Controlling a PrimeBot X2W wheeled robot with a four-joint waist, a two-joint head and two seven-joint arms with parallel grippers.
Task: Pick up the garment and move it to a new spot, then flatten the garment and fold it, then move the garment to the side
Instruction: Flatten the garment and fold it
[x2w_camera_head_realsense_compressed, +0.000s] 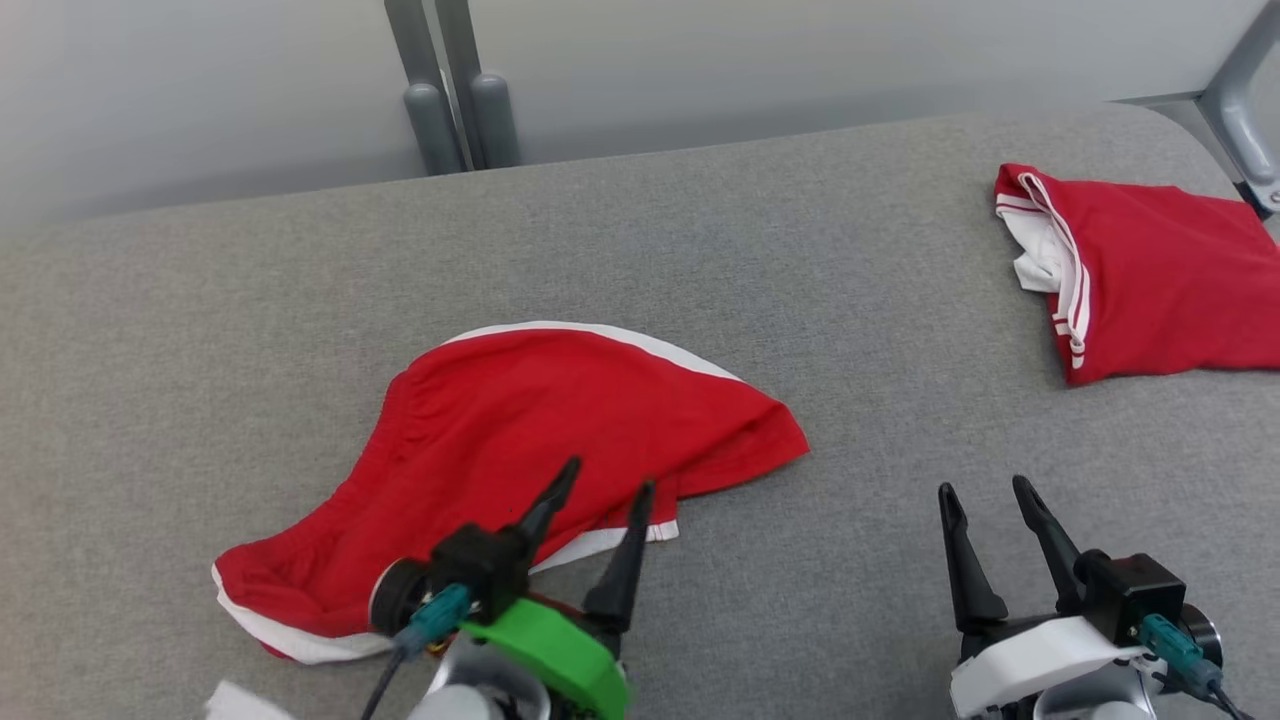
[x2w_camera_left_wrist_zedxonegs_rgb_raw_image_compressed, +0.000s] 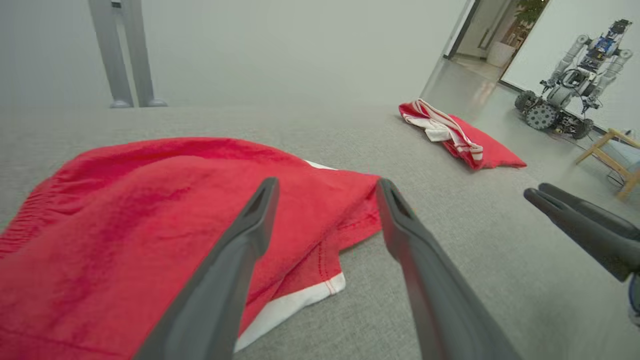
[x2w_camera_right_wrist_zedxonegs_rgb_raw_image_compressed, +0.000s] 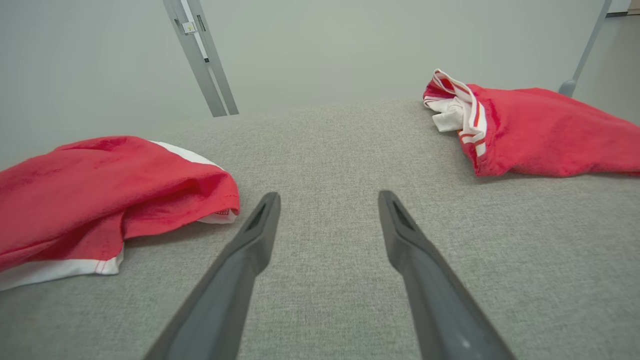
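The left gripper (x2w_camera_left_wrist_zedxonegs_rgb_raw_image_compressed: 327, 186) holds its two dark fingers wide apart over the near edge of the red garment (x2w_camera_left_wrist_zedxonegs_rgb_raw_image_compressed: 150, 200), which lies rumpled on the grey cloth surface (x2w_camera_left_wrist_zedxonegs_rgb_raw_image_compressed: 450, 240). A second red garment (x2w_camera_left_wrist_zedxonegs_rgb_raw_image_compressed: 480, 147), white-striped, lies well apart at far right. The right gripper (x2w_camera_left_wrist_zedxonegs_rgb_raw_image_compressed: 536, 192) pokes in at the right edge

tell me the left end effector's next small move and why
Probably lower the left end effector and pinch the near hem of the red shorts: its fingers stand open over that white-trimmed edge, and the shorts lie rumpled on the grey table, not yet flat.
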